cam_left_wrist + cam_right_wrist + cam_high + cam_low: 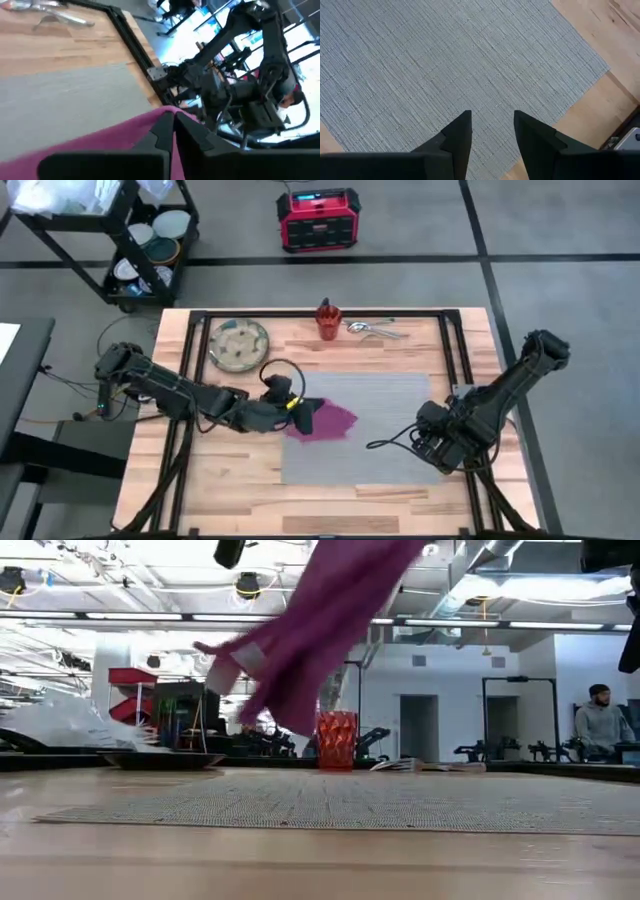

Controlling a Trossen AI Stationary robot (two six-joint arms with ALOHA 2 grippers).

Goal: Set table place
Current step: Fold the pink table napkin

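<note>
Left gripper is clenched on the magenta napkin, fingers pinched together with cloth between them. In the low view the napkin hangs lifted above the grey mat, clear of it. From above it sits over the mat's left part.

Right gripper is released, fingers parted with a clear gap, holding nothing, hovering over the mat near its right edge.

Table: the plate is at the far left, off the mat. The orange-red cup stands at the far edge, cutlery lying just beside it on bare wood.
</note>
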